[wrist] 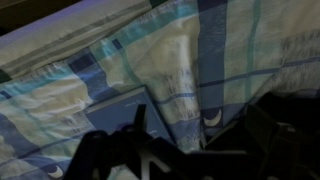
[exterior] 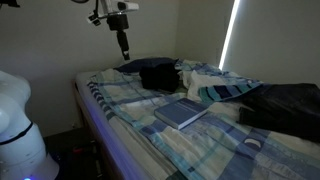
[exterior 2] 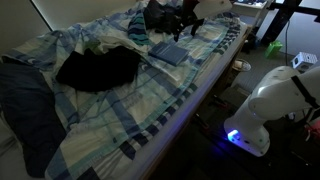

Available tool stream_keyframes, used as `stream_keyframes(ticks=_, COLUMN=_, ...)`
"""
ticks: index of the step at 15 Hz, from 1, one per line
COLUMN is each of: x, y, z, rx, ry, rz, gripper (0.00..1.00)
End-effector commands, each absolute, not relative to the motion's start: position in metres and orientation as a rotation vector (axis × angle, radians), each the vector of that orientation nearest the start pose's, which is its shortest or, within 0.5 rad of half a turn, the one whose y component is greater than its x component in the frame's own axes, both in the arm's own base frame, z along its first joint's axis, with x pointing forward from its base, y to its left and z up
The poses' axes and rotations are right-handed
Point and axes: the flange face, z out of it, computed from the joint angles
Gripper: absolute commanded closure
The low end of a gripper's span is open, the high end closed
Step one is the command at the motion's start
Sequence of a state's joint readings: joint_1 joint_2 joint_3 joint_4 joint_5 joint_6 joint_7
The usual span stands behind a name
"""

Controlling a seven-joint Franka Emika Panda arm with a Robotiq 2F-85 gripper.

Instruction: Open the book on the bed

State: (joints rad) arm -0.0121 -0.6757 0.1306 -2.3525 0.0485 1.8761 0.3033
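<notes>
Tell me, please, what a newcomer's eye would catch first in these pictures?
The plaid bed fills both exterior views, with the closed grey-blue book lying flat on it. The gripper hangs in the air above the far end, apart from the book. A black bag sits beyond the book, and a blue light glows at the white robot base.

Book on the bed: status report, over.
Claw high over the bed, off the book; wide open. Book closed, lying flat. Black bag nearby, nothing on the cover.
</notes>
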Motion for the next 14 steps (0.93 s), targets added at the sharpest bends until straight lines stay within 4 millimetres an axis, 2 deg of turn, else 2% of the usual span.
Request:
stream_keyframes(ticks=1, x=0.362, y=0.057, z=0.584, rx=-3.103, ry=0.334, rz=-0.312, gripper=0.00)
stream_keyframes(ticks=5, x=0.354, y=0.062, z=0.585, rx=-3.110, ry=0.375, rz=-0.291, gripper=0.00)
stream_keyframes(ticks=9, x=0.361, y=0.063, z=0.578, rx=-3.147, ry=0.412, rz=-0.258, gripper=0.00)
stream_keyframes(ticks=14, x=0.385, y=0.038, z=0.559, rx=-3.153, ry=0.430, rz=-0.224, gripper=0.00)
